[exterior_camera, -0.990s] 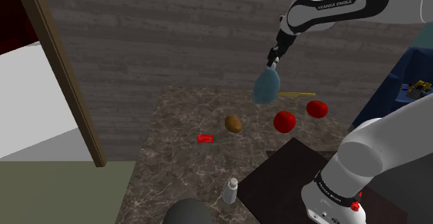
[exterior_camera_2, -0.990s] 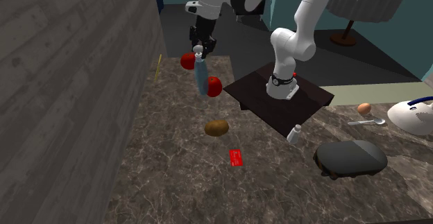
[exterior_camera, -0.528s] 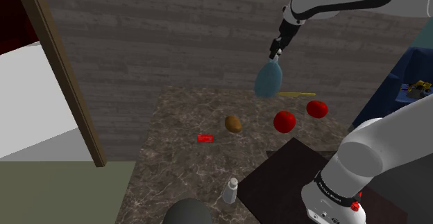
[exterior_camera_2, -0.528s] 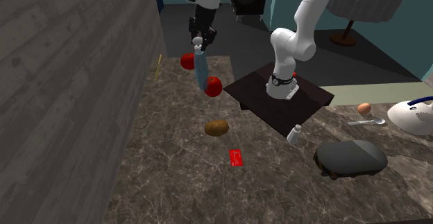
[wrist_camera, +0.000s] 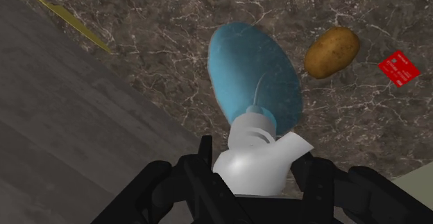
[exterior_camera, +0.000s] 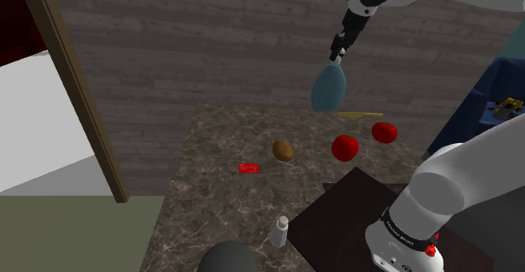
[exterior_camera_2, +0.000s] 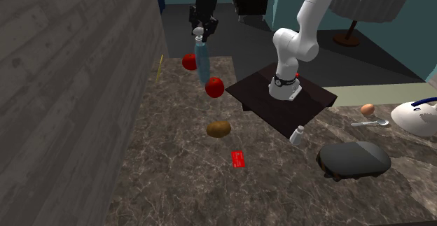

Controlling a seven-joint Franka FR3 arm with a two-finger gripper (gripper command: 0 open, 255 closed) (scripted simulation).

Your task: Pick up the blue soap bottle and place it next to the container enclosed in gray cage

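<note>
Lift continues: the gripper (exterior_camera: 338,56), clamped on the pump of the blue soap bottle (exterior_camera: 326,91), has raised it higher off the surface (exterior_camera: 227,157); transport can begin.

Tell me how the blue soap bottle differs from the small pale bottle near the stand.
The blue soap bottle hangs above the counter, its pump clasped by the fingers; the small pale bottle stands on it. The soap bottle is broad, the small pale bottle slim. Both have whitish tops.
</note>
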